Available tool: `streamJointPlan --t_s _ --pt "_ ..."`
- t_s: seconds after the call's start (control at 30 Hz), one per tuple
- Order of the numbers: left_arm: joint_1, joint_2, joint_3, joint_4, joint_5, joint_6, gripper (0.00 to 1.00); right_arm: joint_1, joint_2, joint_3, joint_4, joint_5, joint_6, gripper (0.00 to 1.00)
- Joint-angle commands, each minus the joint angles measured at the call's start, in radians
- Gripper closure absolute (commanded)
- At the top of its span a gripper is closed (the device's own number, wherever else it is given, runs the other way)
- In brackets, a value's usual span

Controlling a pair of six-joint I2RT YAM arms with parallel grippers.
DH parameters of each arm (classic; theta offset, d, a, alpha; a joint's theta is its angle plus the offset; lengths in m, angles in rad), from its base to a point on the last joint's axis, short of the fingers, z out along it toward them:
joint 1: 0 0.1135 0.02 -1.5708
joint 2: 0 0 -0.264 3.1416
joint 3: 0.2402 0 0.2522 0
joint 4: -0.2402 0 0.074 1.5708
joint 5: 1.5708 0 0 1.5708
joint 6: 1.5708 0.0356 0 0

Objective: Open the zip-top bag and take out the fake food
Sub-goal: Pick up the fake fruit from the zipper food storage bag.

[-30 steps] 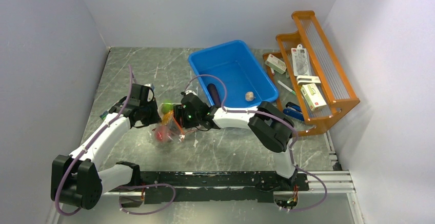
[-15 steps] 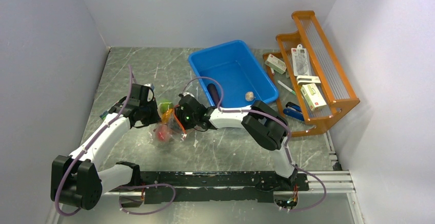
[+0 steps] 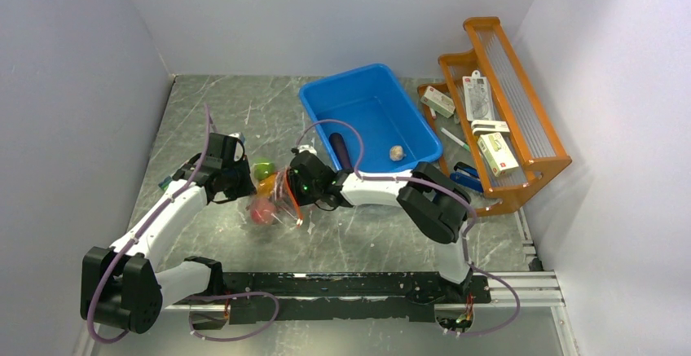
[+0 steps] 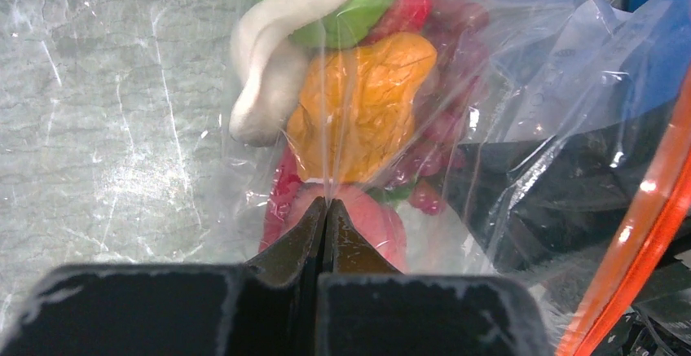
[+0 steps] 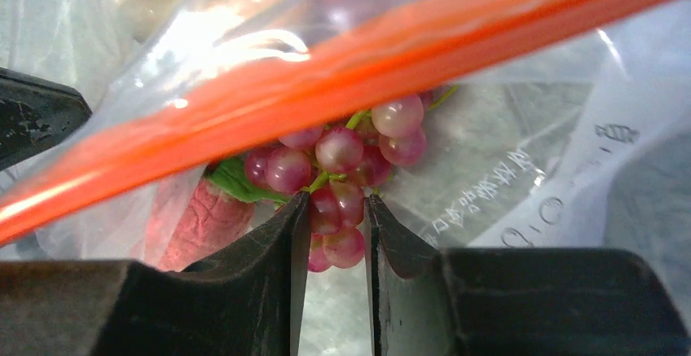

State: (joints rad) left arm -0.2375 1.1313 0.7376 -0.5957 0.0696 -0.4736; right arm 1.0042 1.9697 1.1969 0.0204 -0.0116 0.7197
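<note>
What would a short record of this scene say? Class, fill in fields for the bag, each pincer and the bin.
Bag: zip-top bag, clear, holding an orange piece
Left pincer: shut on the bag's film
Right pincer: part open at the grapes below the orange zip strip
Blue bin: beige bulb inside

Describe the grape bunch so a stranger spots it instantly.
Start at the blue bin; just off its near-left corner lies the clear zip-top bag. Inside, below the orange zip strip, the grape bunch is the only cluster of small glossy red-purple balls.
</note>
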Motion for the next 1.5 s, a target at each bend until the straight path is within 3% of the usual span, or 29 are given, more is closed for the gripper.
streamJointPlan --t_s 0.0,0.1,0.2,0.37,0.5,0.6,0.67,0.8,1.23,1.47 --pt "-0.008 -0.013 0.001 0.004 -0.010 -0.003 0.93 -0.007 -0.066 -0.019 -0.049 0.087 -0.041 0.72" --pt "-0.008 -0.012 0.002 0.004 -0.010 -0.003 0.93 -0.009 -0.069 -0.015 -0.034 0.051 -0.043 0.67" --pt "-0.008 -0.015 0.001 0.004 -0.010 -0.003 0.93 -0.009 -0.046 0.013 -0.023 -0.020 -0.041 0.52" --pt "-0.009 -0.013 0.002 0.004 -0.011 -0.003 0.93 -0.006 0.068 0.107 -0.052 -0.145 -0.032 0.40" --pt "-0.009 -0.016 0.001 0.004 -0.013 -0.005 0.93 0.005 0.166 0.174 -0.179 -0.015 -0.038 0.39" --pt "-0.010 -0.016 0.002 0.004 -0.012 -0.004 0.93 0.005 0.147 0.117 -0.177 0.101 -0.022 0.45" --pt "-0.010 -0.015 0.002 0.004 -0.010 -0.003 0.93 0.009 0.102 0.055 -0.140 0.164 -0.021 0.55" --pt "-0.010 -0.015 0.001 0.005 -0.008 -0.002 0.93 0.010 0.021 -0.022 -0.102 0.216 -0.042 0.64" --pt "-0.011 -0.014 0.002 0.003 -0.015 -0.005 0.93 0.010 -0.101 -0.078 -0.133 0.189 -0.085 0.71" --pt "-0.016 -0.017 0.003 0.000 -0.019 -0.007 0.93 0.010 -0.174 -0.122 -0.096 0.081 -0.096 0.74"
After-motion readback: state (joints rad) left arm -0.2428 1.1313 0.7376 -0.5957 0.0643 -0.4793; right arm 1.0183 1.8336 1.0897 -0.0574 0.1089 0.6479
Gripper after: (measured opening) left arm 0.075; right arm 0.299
